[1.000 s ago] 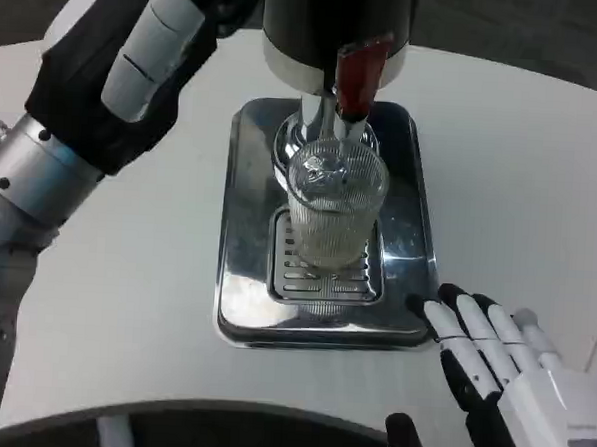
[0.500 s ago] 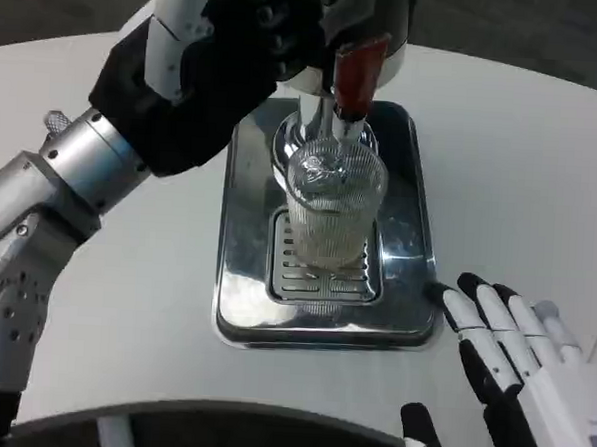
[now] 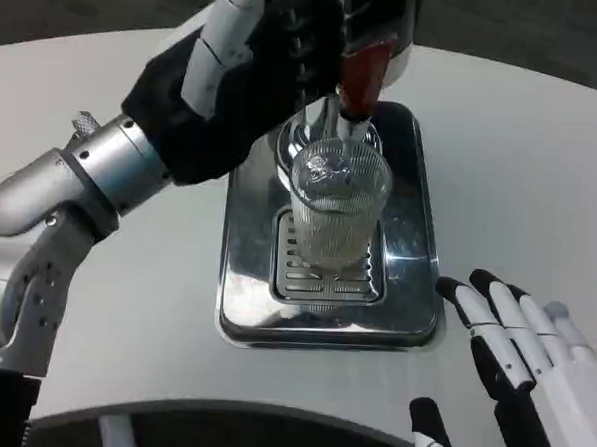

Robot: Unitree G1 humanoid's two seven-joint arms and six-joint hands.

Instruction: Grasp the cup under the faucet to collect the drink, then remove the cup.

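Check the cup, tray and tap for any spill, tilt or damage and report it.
Nothing stands out. The ribbed glass cup stands upright on the grate of the metal tray, under the red tap lever. No puddle shows on the white table. The left hand is up at the dispenser; the right hand waits beside the tray.

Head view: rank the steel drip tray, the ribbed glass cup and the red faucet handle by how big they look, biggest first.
1. Drip tray, clearly the largest.
2. Cup, standing on the tray's grate.
3. Red faucet handle, smallest, though the left hand beside it may hide part.
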